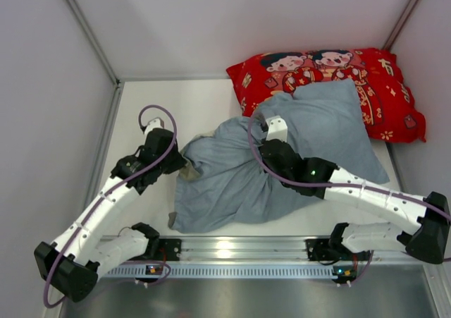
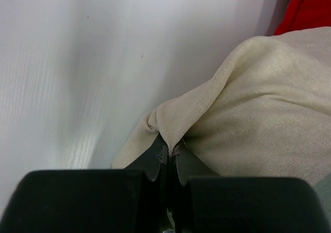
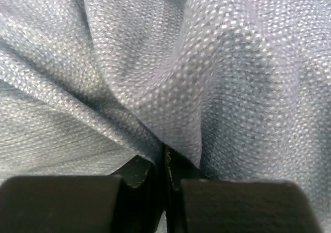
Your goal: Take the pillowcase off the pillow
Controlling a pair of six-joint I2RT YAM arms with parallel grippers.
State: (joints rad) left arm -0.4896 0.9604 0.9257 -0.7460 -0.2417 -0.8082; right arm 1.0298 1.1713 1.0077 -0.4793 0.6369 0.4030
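The pillowcase (image 1: 225, 184) lies crumpled mid-table with its dull blue-grey side up, one end propped against the red pillow. My left gripper (image 1: 182, 166) is at its left edge. In the left wrist view that gripper (image 2: 169, 149) is shut on a pinched fold of the cream cloth (image 2: 258, 104). My right gripper (image 1: 268, 170) presses into the bunched middle of the case. In the right wrist view it (image 3: 164, 153) is shut on a ridge of blue-grey weave (image 3: 155, 62). The pillow is partly hidden.
A red pillow (image 1: 380, 85) printed with two cartoon figures lies at the back right corner, partly under the cloth; its red edge (image 2: 310, 5) shows in the left wrist view. Grey walls close in the left, back and right. A metal rail (image 1: 225, 251) runs along the near edge.
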